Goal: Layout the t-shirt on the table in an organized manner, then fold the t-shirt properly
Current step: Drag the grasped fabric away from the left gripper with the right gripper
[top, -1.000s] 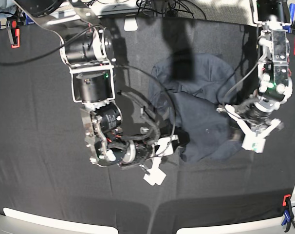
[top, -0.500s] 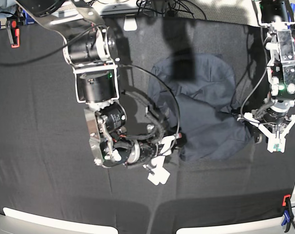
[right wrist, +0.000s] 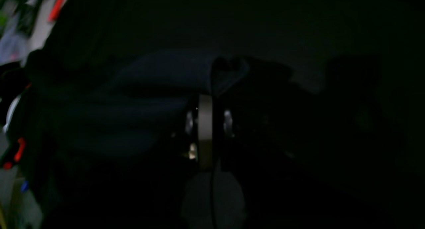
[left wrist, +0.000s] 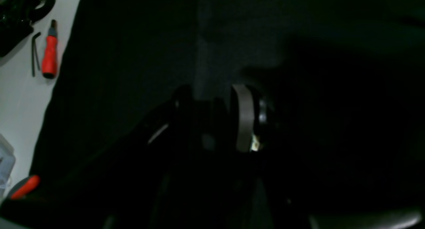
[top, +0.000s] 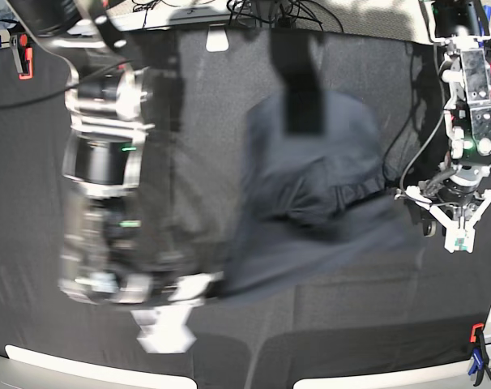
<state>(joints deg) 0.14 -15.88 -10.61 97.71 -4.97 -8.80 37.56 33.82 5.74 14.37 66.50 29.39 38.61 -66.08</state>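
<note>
Since the earlier frame your right arm has swung toward the left of the base view and is motion-blurred; the right gripper now sits at lower centre-left, where half a second ago it was nearer the middle. The t-shirt has been dragged with it: its lower left corner is now drawn out into a point at that gripper. Your left arm has hardly shifted.

Left side of base view: red clamp at the upper left corner of the table, black creased cloth, pale edge along the bottom.

Centre: right gripper's jaws are together, pinched on the shirt's corner. In the right wrist view the pale finger stands upright with a dark fold of t-shirt bunched just above and left of it. Very dim; the second finger is hard to make out.

Centre to right: shirt lies rumpled on the table, a crease running across its middle, its right edge near your left gripper.

Right: left gripper hovers just beside the shirt's right edge, white fingers parted, nothing between them. Left wrist view is nearly black; a red-handled screwdriver lies on the pale surface at upper left.

Lower right corner: another clamp.
</note>
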